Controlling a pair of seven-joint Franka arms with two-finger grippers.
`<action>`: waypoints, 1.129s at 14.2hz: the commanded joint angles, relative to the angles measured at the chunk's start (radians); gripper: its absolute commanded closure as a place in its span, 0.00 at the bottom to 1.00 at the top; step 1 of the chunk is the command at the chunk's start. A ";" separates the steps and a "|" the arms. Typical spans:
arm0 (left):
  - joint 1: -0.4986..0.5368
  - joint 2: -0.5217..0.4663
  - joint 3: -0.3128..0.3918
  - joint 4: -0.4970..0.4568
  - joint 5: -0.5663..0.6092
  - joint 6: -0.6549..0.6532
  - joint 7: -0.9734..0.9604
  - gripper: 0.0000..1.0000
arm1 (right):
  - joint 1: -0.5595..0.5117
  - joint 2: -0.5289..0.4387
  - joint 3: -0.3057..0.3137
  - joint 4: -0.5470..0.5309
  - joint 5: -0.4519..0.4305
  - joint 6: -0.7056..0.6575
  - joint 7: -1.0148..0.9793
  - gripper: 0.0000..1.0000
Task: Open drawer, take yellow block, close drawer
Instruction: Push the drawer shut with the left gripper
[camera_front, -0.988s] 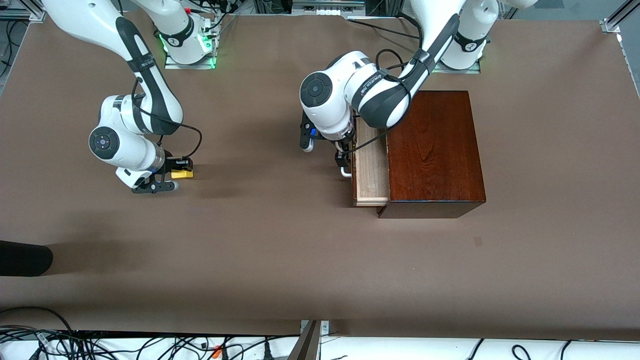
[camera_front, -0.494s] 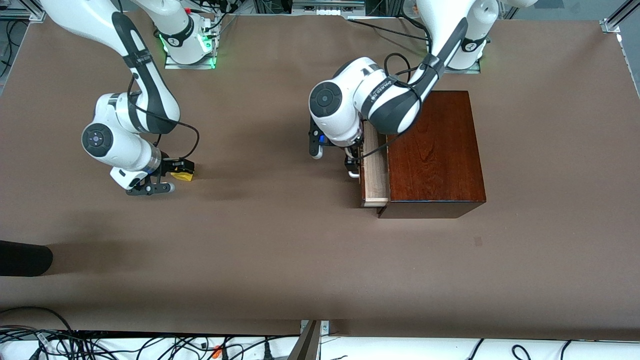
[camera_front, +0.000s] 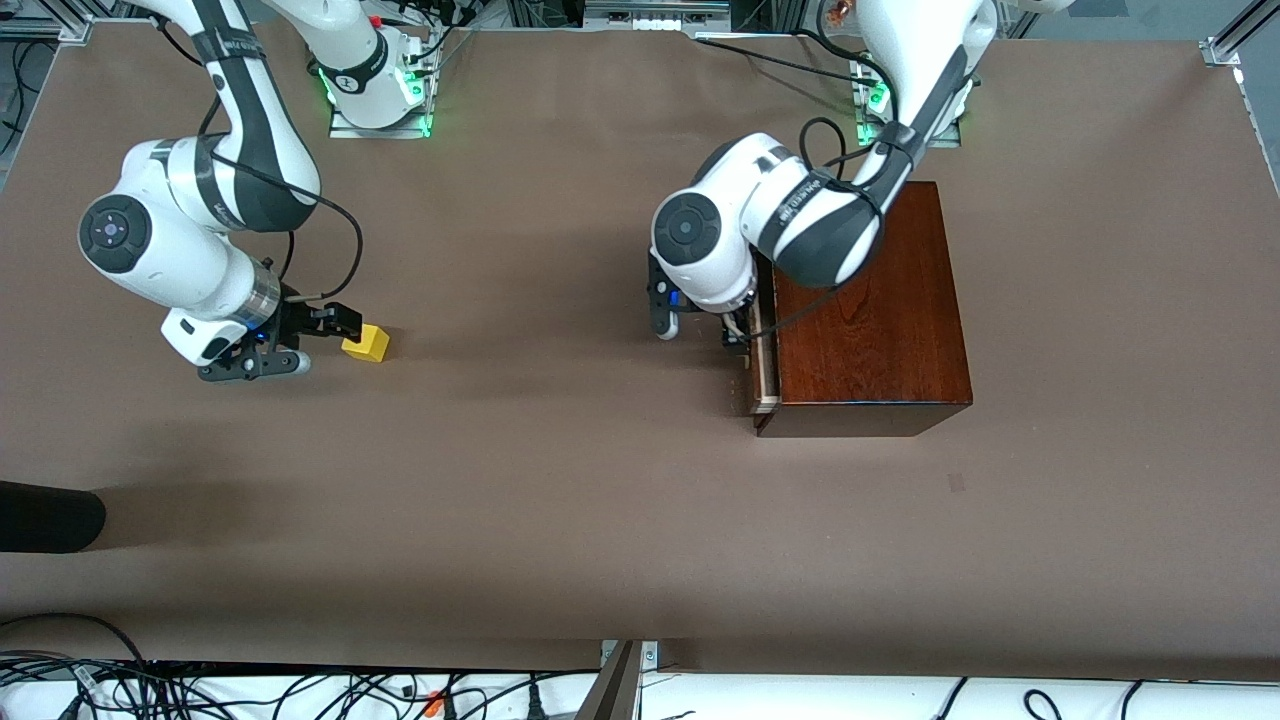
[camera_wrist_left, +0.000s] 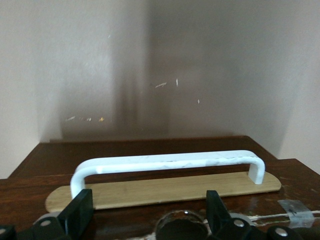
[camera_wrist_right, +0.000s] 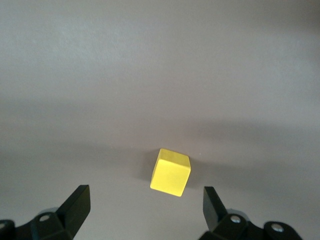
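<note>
Drawer (camera_front: 764, 355) travel is the main change: a second ago a broad strip of pale wood interior stood out of the wooden box (camera_front: 868, 305), and now only a thin sliver of it shows at the box's front. The left gripper (camera_front: 737, 337) has moved with it toward the box. Meanwhile the right gripper (camera_front: 300, 340) has let go of the yellow block (camera_front: 366, 344) and drawn away from it toward the right arm's end of the table.

In the right wrist view the right gripper's black fingers (camera_wrist_right: 75, 207) stand spread wide and grasp nothing; the block lies on the table (camera_front: 560, 480) well below their tips. The left gripper's fingers (camera_wrist_left: 77, 215) also stand well apart, at either end of the white handle (camera_wrist_left: 165, 165), gripping nothing; whether they touch the drawer front cannot be told.

The block is a small plain-faced cube, bright yellow. The box is glossy reddish-brown wood with visible grain. The handle is a smooth white U-shaped bar on a pale wooden backing strip (camera_wrist_left: 165, 190). The table is matte brown.
</note>
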 joint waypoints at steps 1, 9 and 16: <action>0.041 -0.023 0.002 -0.015 0.058 -0.018 0.012 0.00 | -0.017 0.068 0.007 -0.007 0.003 0.020 -0.007 0.00; 0.055 -0.018 -0.011 0.008 0.041 -0.009 -0.025 0.00 | -0.019 0.156 0.009 -0.033 0.001 0.126 -0.010 0.00; -0.037 -0.046 -0.015 0.247 -0.140 -0.013 -0.490 0.00 | -0.022 -0.036 0.006 0.022 -0.003 -0.036 -0.045 0.00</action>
